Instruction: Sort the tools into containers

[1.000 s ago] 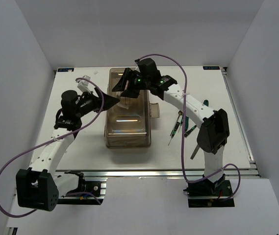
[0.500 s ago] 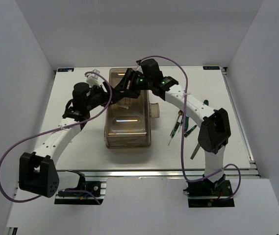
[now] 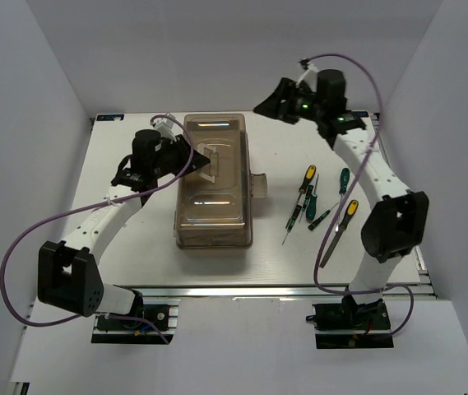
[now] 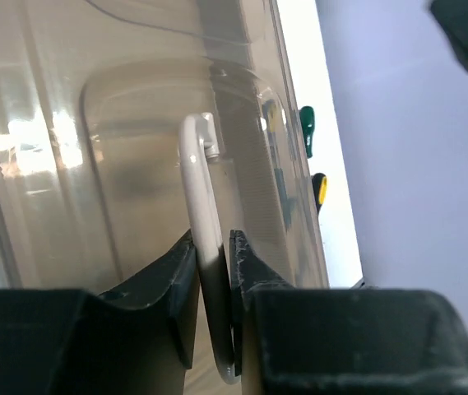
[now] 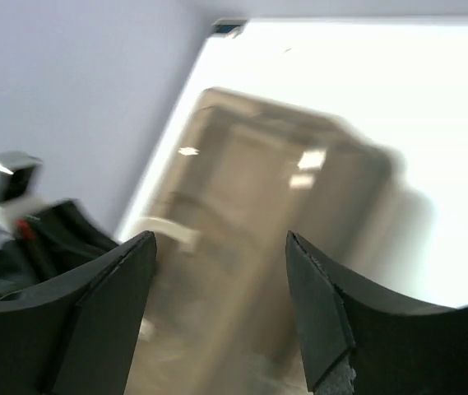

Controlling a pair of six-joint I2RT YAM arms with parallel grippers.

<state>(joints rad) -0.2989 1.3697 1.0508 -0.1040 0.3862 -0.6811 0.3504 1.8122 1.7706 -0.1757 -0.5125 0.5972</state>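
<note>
The toolbox (image 3: 214, 185) stands mid-table with its smoky brown lid (image 4: 94, 123) down. My left gripper (image 3: 200, 159) reaches in from the left and is shut on the lid's beige handle (image 4: 197, 189), which runs between both fingers (image 4: 176, 271). Several tools lie on the table right of the box: a yellow-and-black screwdriver (image 3: 308, 178), green-handled ones (image 3: 343, 179) and a yellow-handled file (image 3: 338, 233). My right gripper (image 3: 267, 105) hangs open and empty, high over the back of the table; in its blurred wrist view the toolbox (image 5: 299, 214) lies below its jaws (image 5: 219, 247).
The white table (image 3: 127, 247) ends at a metal rail along the front. White walls close in on three sides. A small beige latch tab (image 3: 259, 184) sticks out from the toolbox's right side. Both purple cables loop beside the arms.
My left gripper moved right onto the lid's handle and closed on it. My right arm swung up and away from over the toolbox to the back right, uncovering the tools.
</note>
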